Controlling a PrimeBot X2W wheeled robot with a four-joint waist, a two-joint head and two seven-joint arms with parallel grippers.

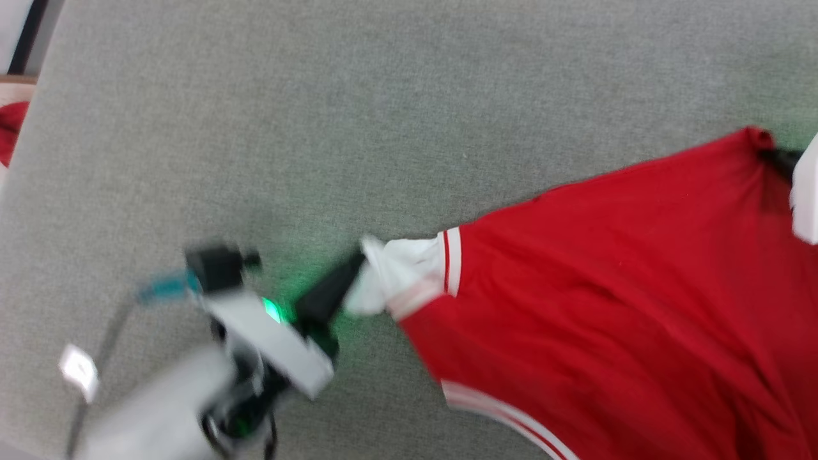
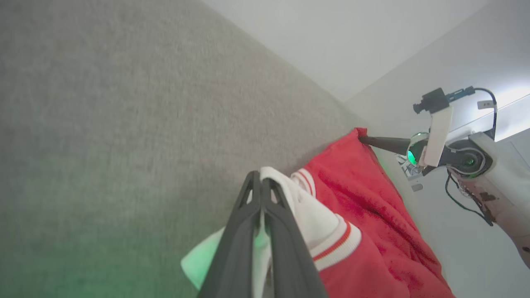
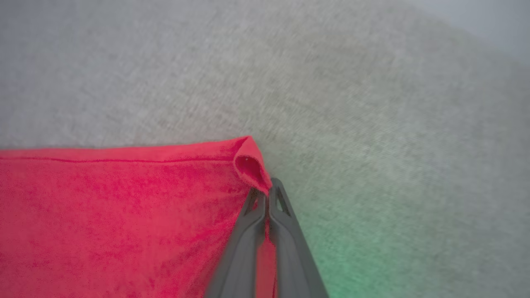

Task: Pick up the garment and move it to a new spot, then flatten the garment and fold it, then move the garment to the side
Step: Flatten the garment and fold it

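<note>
Left gripper (image 1: 359, 265): clamped on the shirt's (image 1: 607, 275) white sleeve.
Right gripper (image 3: 268, 193): pinching a red corner.
Risk: the thin corner hold could slip if cloth drags on the surface (image 1: 319, 96).

bare pale room, grey cloth worktop (image 1: 319, 96)

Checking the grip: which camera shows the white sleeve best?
Left wrist view: the left gripper pinches the garment's white sleeve close up. Head view blurs it; right wrist view shows a red corner.
</note>
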